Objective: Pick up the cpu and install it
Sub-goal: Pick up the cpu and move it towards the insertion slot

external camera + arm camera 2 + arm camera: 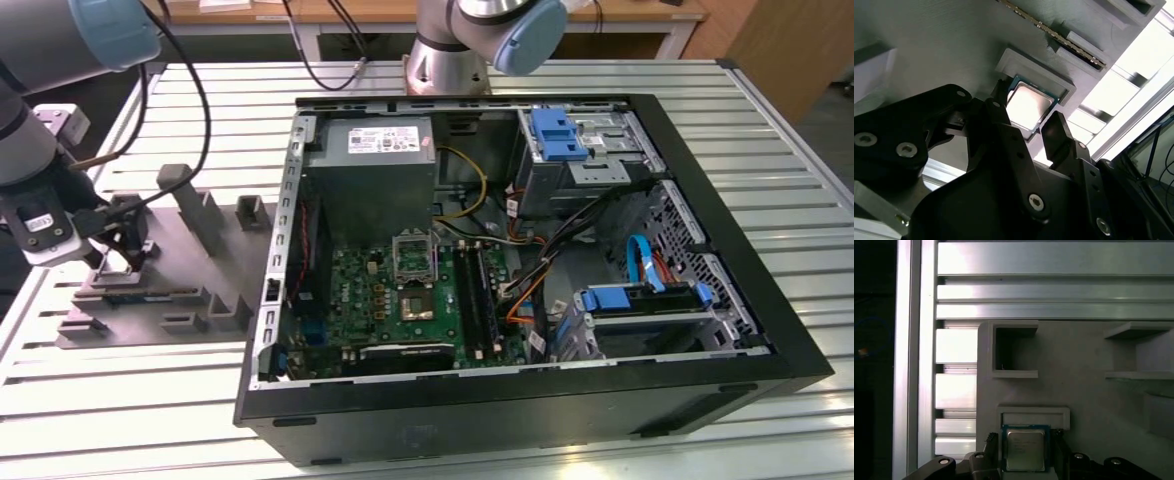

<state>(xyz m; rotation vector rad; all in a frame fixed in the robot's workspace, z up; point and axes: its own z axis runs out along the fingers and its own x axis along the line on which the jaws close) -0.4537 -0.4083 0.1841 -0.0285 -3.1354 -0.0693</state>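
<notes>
Your fingers (1055, 134) sit spread, one either side of the cpu (1025, 449), slim gaps showing. It's silver-faced, green-rimmed, lying flat in a square pocket of the grey fixture (1079, 400).

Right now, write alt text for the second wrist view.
A silver-faced cpu lies in a recessed pocket of the grey fixture, with the black end effector open, one finger on either side of it. Bright aluminium table slats show beyond.
</notes>
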